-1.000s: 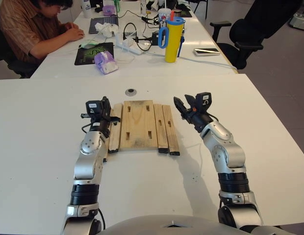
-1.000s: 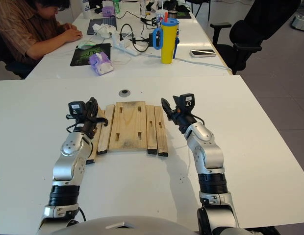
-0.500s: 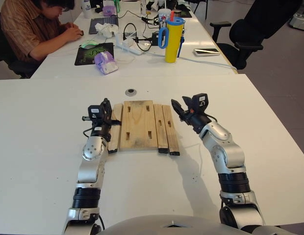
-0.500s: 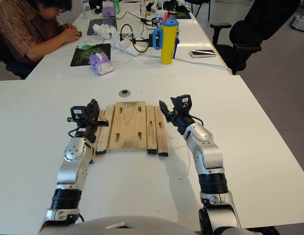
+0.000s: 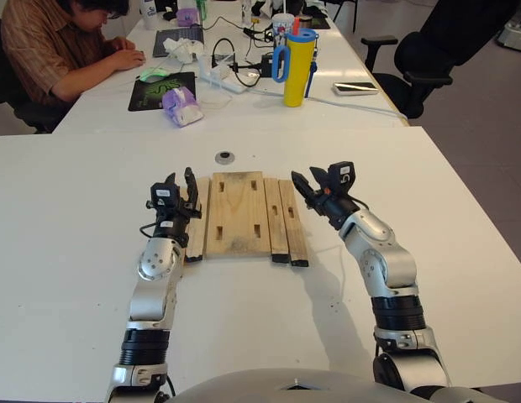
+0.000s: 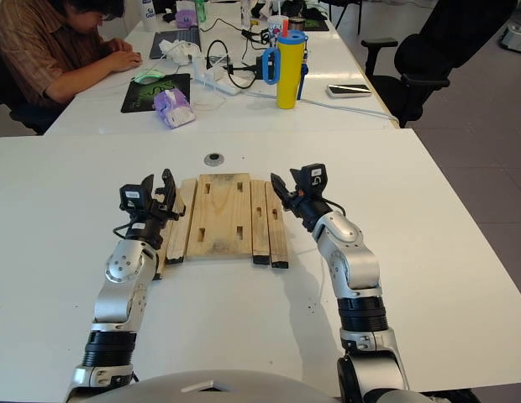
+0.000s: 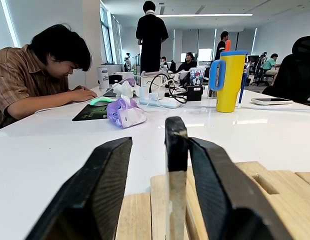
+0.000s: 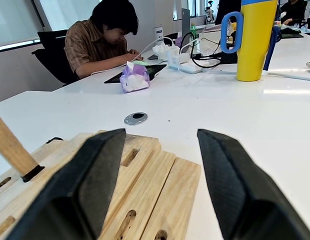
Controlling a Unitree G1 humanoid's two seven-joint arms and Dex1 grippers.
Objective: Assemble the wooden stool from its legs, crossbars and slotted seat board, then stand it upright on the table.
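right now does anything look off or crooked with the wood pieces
One stick looks askew: its black-capped end rests on the boards and it slants toward the open left claw, while the sticks on the right lie flat and parallel. Nothing looks broken or spilled.

You have a white table in front of you. A wooden seat board lies flat on it, near the middle, with four slots cut through it. Just beside the board's right edge, two narrow wooden bars lie side by side, touching each other, and their near ends are dark. A third bar lies against the board's left edge, partly hidden. Past the board's far end, a round metal cable port sits in the tabletop. A few dark specks dot the surface on your right.
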